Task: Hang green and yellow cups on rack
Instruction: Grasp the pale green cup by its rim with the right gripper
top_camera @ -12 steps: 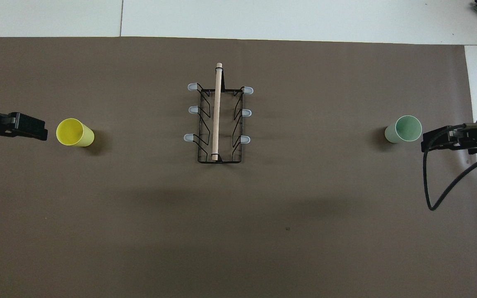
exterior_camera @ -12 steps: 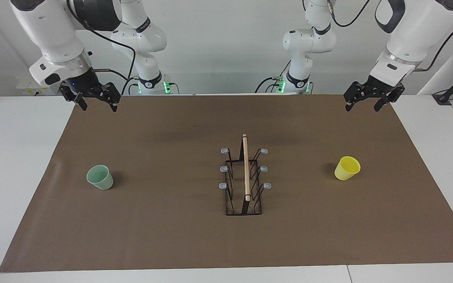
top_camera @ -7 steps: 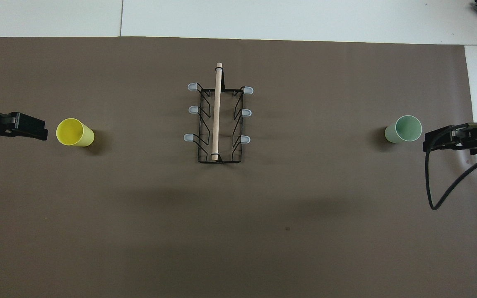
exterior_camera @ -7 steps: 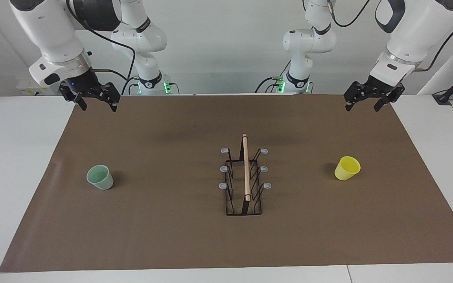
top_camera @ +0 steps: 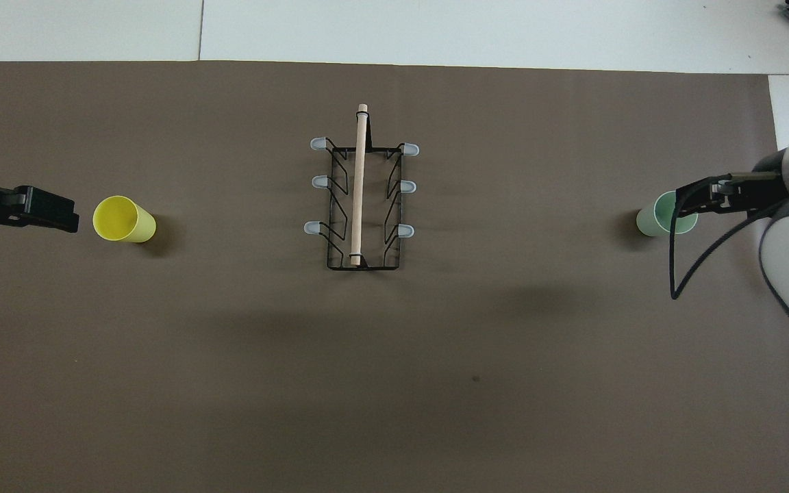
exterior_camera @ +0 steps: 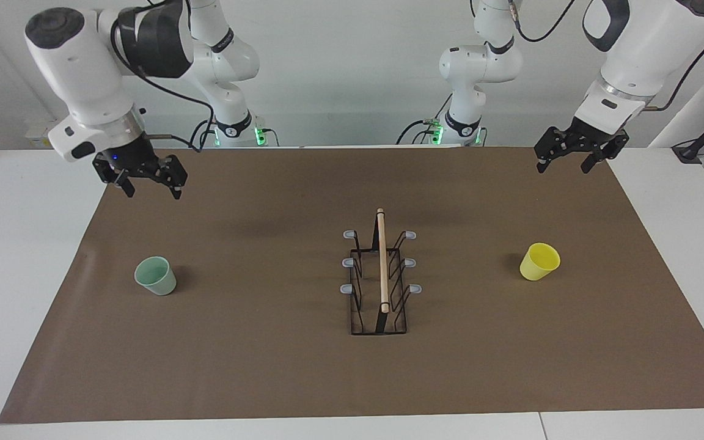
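Observation:
The pale green cup (exterior_camera: 155, 276) (top_camera: 653, 220) stands upright on the brown mat toward the right arm's end. At the left arm's end the yellow cup (exterior_camera: 539, 261) (top_camera: 122, 219) stands upright too. Between them sits the black wire rack (exterior_camera: 382, 263) (top_camera: 359, 185), its wooden rod on top and all its grey-tipped prongs bare. My right gripper (exterior_camera: 151, 193) (top_camera: 704, 196) hangs open and empty in the air over the mat, well clear of the green cup; seen from overhead it overlaps that cup's rim. Over the mat's edge waits my left gripper (exterior_camera: 562, 168) (top_camera: 59, 212), open and empty.
The brown mat (exterior_camera: 266, 366) covers most of the white table (exterior_camera: 22, 244). A black cable (top_camera: 675, 274) loops down from the right wrist. Nothing else stands on the mat.
The right arm has swung lower and out over the mat toward the green cup. The left arm, both cups and the rack have not moved.

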{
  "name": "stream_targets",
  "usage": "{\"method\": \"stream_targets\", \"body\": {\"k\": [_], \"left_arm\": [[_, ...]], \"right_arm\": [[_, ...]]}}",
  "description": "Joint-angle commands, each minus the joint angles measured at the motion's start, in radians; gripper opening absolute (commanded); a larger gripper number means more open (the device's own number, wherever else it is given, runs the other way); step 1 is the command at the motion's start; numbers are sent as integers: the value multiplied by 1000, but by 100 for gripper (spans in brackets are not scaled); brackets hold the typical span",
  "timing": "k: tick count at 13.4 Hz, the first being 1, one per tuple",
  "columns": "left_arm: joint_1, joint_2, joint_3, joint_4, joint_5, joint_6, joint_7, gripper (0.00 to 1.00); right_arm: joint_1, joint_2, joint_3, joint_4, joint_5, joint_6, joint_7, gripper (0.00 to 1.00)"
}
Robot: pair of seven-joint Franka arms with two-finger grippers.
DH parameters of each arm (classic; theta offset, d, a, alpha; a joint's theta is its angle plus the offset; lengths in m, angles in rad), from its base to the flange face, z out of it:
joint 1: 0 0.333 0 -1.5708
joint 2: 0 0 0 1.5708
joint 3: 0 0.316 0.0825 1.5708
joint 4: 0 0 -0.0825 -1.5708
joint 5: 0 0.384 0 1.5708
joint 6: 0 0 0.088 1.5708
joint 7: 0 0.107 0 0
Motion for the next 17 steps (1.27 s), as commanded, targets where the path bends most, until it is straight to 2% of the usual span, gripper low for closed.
{"method": "stream_targets", "body": {"k": [1,3,4,7,9,12,15,17], "left_arm": [[1,-25,-1,-24,12,-8,-10,100],[1,-25,-1,-24,12,-8,-10,100],[1,-25,-1,-24,12,-8,-12,100],[1,-25,-1,-24,12,-8,-12,100],[1,-25,-1,-24,12,-8,-10,100],[1,-25,-1,-24,12,-8,-10,100],[1,-25,-1,-24,12,-8,-10,100],[1,-25,-1,-24,12,-8,-10,100]], "right_arm": [[-11,268,6,247,-33,-5,-20,100],[-12,383,8,340,-41,4,-104,100],[-8,415,8,344,-62,13,-161,100],[62,515,17,349,-226,-2,-264,100],[107,535,20,332,-379,-42,-368,100],[156,534,26,225,-575,-33,-530,100],[162,470,38,32,-791,56,-797,100],[175,433,38,-66,-855,90,-819,100]]}}
